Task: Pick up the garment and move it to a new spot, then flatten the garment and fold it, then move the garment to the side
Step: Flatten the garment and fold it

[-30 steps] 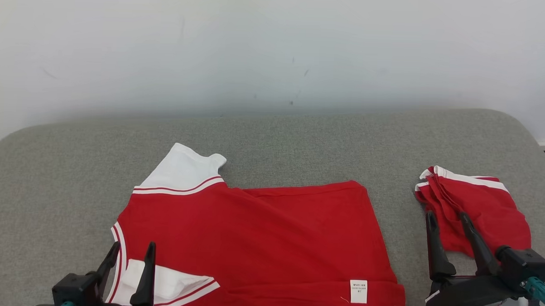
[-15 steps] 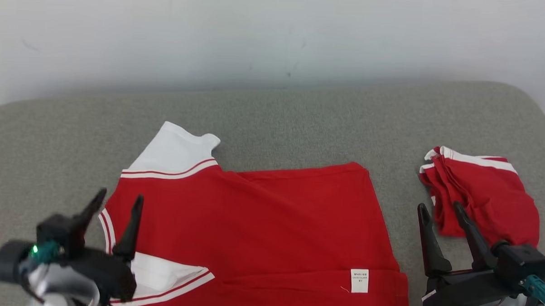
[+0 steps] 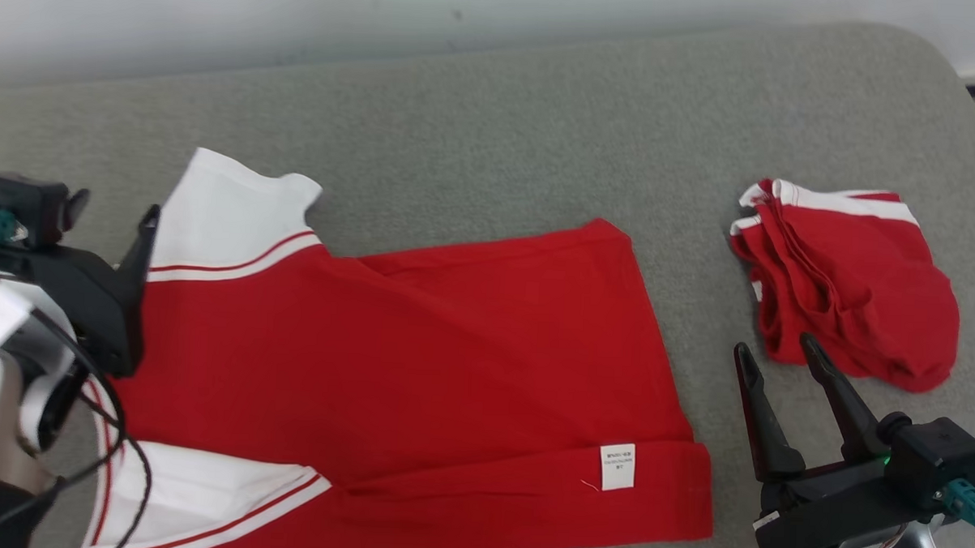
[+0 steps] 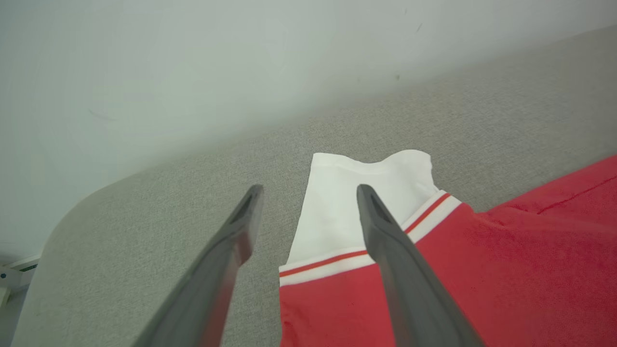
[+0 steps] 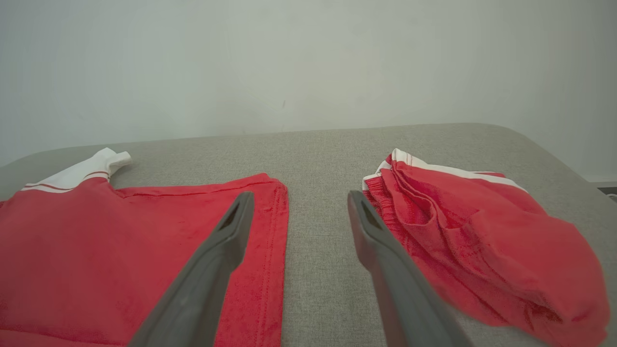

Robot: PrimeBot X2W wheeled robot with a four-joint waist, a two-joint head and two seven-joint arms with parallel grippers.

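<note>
**Q:** Where is the shirt (image 3: 421, 328) right now?

**Me:** It lies spread in the middle of the cushion (image 3: 494, 79), neck end toward my left and hem toward my right. The near long edge looks turned over onto the body, since a label (image 3: 617, 467) faces up there. The far sleeve (image 3: 230, 200) sticks out flat, white with a red stripe. Some shorts (image 3: 852, 279) sit bunched well apart on my right.

**Q:** And your hands?

**Me:** Both are wide and hold nothing. My left gripper (image 4: 309, 189) points at that far sleeve: in its wrist view one finger crosses the white cloth, the other the bare cushion, and the sleeve's side edge runs between them. I cannot tell whether the tips touch the cloth. My right gripper (image 3: 773, 343) hangs over bare cushion, between the hem and the shorts.

**Q:** So which step is this?

**Me:** Folding, I judge. The shirt is set down and mostly smooth, with one side seemingly folded in. The far sleeve looks like the next piece.

**Q:** What does that move call for?

**Me:** I'd lower my left tips until they straddle the sleeve's edge, pinch only that layer, lift a little and carry it over the red body. My right hand could pin the hem so the shirt doesn't slide. A grip that goes too deep may drag the whole shirt.
</note>
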